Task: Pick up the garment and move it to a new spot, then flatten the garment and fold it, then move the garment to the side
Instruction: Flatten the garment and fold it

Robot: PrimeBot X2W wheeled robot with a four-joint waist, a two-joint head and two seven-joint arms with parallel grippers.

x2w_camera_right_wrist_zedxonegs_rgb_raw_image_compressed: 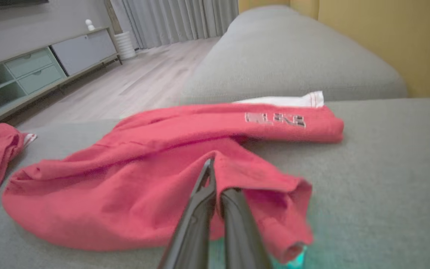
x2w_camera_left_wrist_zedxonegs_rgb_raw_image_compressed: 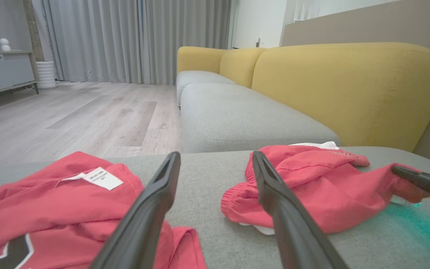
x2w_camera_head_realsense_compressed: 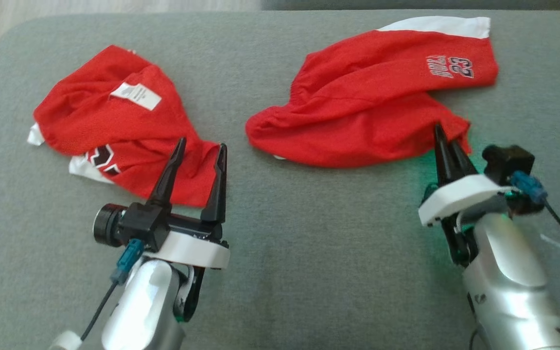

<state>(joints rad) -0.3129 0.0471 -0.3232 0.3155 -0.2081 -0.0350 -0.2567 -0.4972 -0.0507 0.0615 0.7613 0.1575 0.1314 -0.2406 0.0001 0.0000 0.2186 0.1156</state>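
The garment [x2w_camera_head_realsense_compressed: 367, 107] is red with a white panel and a black "23"; it lies crumpled on the right half of the grey cushion [x2w_camera_head_realsense_compressed: 309, 233]. My right gripper [x2w_camera_head_realsense_compressed: 439, 131] is shut on its near right edge, and in the right wrist view the red cloth [x2w_camera_right_wrist_zedxonegs_rgb_raw_image_compressed: 144, 179] is pinched at the tips of the gripper [x2w_camera_right_wrist_zedxonegs_rgb_raw_image_compressed: 212, 164]. My left gripper [x2w_camera_head_realsense_compressed: 202, 144] stands open over the near corner of a second red garment [x2w_camera_head_realsense_compressed: 114, 131]. In the left wrist view the left gripper [x2w_camera_left_wrist_zedxonegs_rgb_raw_image_compressed: 215, 154] has nothing between its fingers, and the garment [x2w_camera_left_wrist_zedxonegs_rgb_raw_image_compressed: 312, 190] lies beyond them.
The second red garment [x2w_camera_left_wrist_zedxonegs_rgb_raw_image_compressed: 50, 209] has a white label and a black-and-white logo and lies crumpled on the left. Behind the grey cushion is a yellow sofa back [x2w_camera_left_wrist_zedxonegs_rgb_raw_image_compressed: 349, 89], with more grey seat [x2w_camera_left_wrist_zedxonegs_rgb_raw_image_compressed: 237, 116]. Wood floor [x2w_camera_left_wrist_zedxonegs_rgb_raw_image_compressed: 80, 116] lies past the far left edge.
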